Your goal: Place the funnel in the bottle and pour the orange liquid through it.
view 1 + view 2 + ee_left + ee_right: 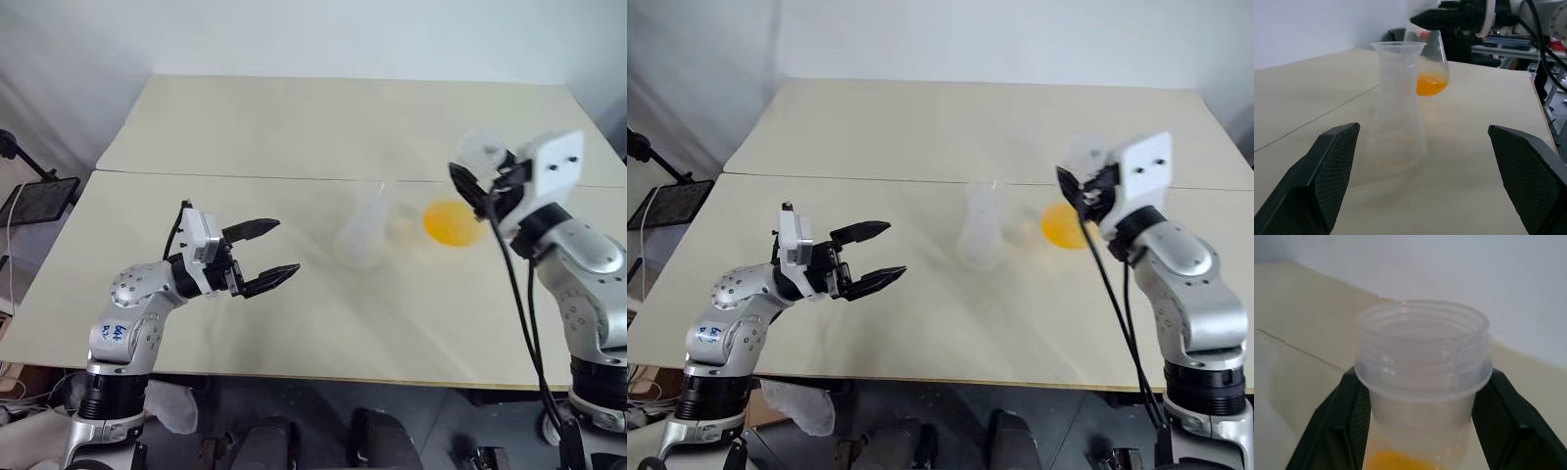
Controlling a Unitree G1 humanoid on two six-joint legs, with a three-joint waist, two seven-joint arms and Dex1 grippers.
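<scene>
The clear bottle [364, 233] stands upright mid-table, faint against the top. A flared clear cone in its mouth looks like the funnel [1398, 49]. My right gripper [478, 186] is shut on the threaded neck of a clear flask [1422, 362], one finger on each side. It holds the flask off the table, tilted, just right of the bottle. The orange liquid [453, 223] pools in the flask's base [1430, 84]. My left gripper [279, 250] hovers open left of the bottle, pointing toward it, nothing between its fingers [1332, 166].
Two beige tabletops meet at a seam [245, 177] behind the bottle. A black stand with a dark pad [39, 201] sits off the table's left edge. Black cables [519, 313] hang along my right arm.
</scene>
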